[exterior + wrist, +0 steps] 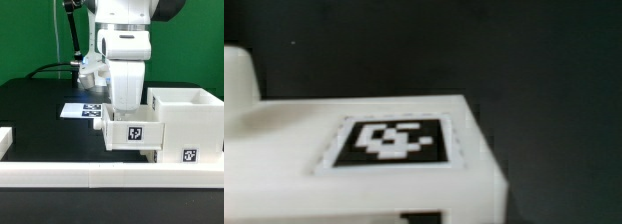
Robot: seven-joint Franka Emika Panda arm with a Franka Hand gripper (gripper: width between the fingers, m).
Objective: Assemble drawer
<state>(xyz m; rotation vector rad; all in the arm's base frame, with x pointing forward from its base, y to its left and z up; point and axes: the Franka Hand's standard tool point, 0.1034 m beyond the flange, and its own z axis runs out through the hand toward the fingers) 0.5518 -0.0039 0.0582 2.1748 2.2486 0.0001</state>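
The tall white housing (185,125) of the drawer stands at the exterior view's right, with a tag low on its front. A small white tray (134,132) with a tag on its front sits against the housing's left side. My gripper (125,110) reaches straight down behind and into the tray, and the tray's wall hides its fingers. In the wrist view a white tagged face (393,142) of a drawer part fills the lower half, very close. No fingers show there. The second tray is in the housing, below the first.
A long low white border rail (100,178) runs across the front, and another rail piece (5,140) lies at the left. The marker board (82,110) lies on the black table behind the tray. A green wall stands at the back.
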